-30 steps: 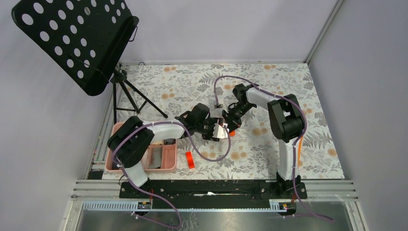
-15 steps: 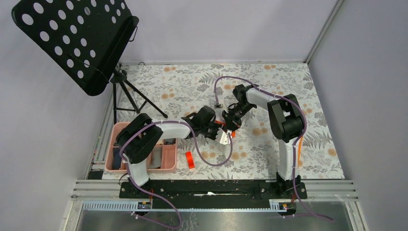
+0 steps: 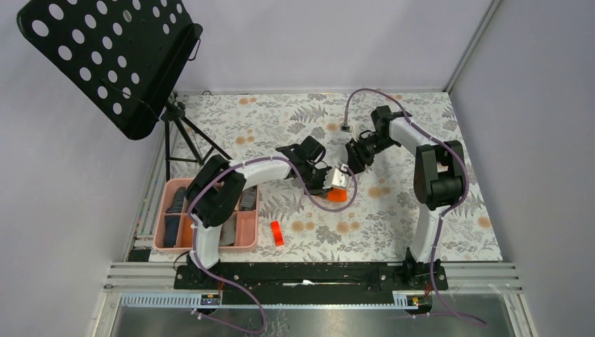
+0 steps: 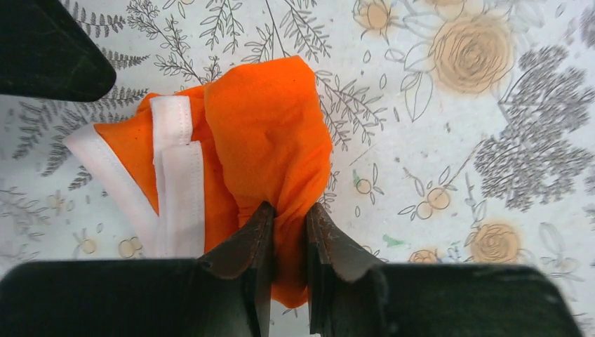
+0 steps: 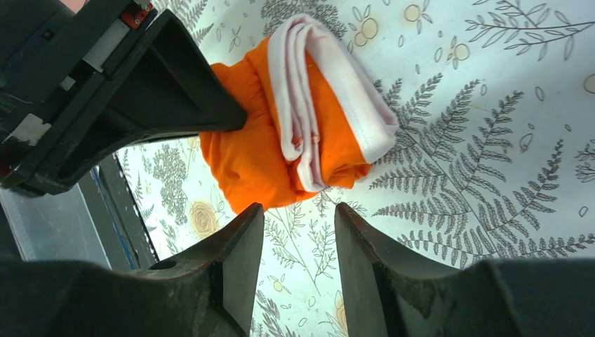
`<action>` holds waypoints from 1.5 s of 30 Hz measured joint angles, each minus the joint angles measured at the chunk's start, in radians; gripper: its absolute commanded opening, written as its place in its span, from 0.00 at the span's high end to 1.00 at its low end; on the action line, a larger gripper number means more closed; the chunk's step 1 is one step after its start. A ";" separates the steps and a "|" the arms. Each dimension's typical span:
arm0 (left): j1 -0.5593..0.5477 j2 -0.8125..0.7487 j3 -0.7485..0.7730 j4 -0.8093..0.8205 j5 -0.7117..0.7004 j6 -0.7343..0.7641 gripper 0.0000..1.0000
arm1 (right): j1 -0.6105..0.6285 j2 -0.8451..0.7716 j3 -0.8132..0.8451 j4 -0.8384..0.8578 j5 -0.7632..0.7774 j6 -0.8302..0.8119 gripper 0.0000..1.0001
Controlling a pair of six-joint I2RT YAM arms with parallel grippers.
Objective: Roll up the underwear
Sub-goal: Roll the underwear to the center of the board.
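Observation:
The bright orange underwear [image 4: 266,126] with a white waistband lies bundled in a loose roll on the floral tablecloth, near the table's middle [image 3: 338,194]. My left gripper [image 4: 289,214] is shut on a fold of its orange cloth at the near end. In the right wrist view the underwear [image 5: 252,158] lies just beyond my right gripper [image 5: 298,210], which is open with only tablecloth between its fingers. A black finger of the left gripper [image 5: 175,98] presses into the roll from the left. From above, the right gripper [image 3: 356,156] sits up and right of the bundle.
A pink divided tray [image 3: 163,246] holding dark garments stands at the near left, partly under the left arm. A small red block [image 3: 277,233] lies in front of the bundle. A black perforated music stand [image 3: 105,56] on a tripod [image 3: 184,137] occupies the far left.
The right gripper has opened, let go of the orange underwear and pulled back toward the far right. The left gripper has closed on the cloth and shifted right.

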 measured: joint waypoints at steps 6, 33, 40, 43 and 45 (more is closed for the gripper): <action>0.045 0.098 0.147 -0.162 0.160 -0.147 0.93 | 0.000 0.000 -0.004 0.055 0.000 0.096 0.52; 0.245 0.575 0.554 -0.461 0.792 -0.739 0.85 | 0.141 -0.646 -0.592 0.528 0.165 -0.074 0.32; 0.245 0.577 0.554 -0.453 0.795 -0.768 0.85 | 0.259 -0.583 -0.594 0.541 0.226 -0.248 0.29; 0.245 0.577 0.554 -0.451 0.794 -0.776 0.84 | 0.272 -0.511 -0.591 0.546 0.249 -0.302 0.33; 0.245 0.577 0.554 -0.449 0.792 -0.781 0.83 | 0.277 -0.468 -0.589 0.543 0.256 -0.340 0.41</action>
